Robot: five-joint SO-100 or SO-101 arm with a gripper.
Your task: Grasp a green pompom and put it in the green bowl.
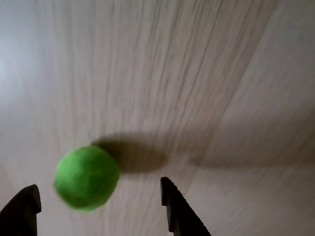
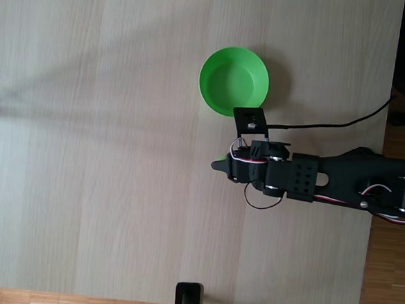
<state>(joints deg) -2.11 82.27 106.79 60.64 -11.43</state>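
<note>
In the wrist view the green pompom [image 1: 86, 178] lies on the pale wood table, slightly blurred, with its shadow cast up and to the right. My gripper [image 1: 98, 184] is open, its two black fingertips [image 1: 170, 196] either side of the ball, which sits nearer the left one. In the fixed view the arm reaches in from the right, and the gripper [image 2: 219, 164] hides all but a green sliver of the pompom [image 2: 221, 158]. The green bowl [image 2: 215, 64] stands empty just above the gripper there, about a bowl's width away.
A black cable [image 2: 329, 123] runs from the arm toward the table's right edge. A small black stand [image 2: 189, 296] sits at the bottom edge of the fixed view. Bare tabletop [image 2: 84, 151] spreads to the left.
</note>
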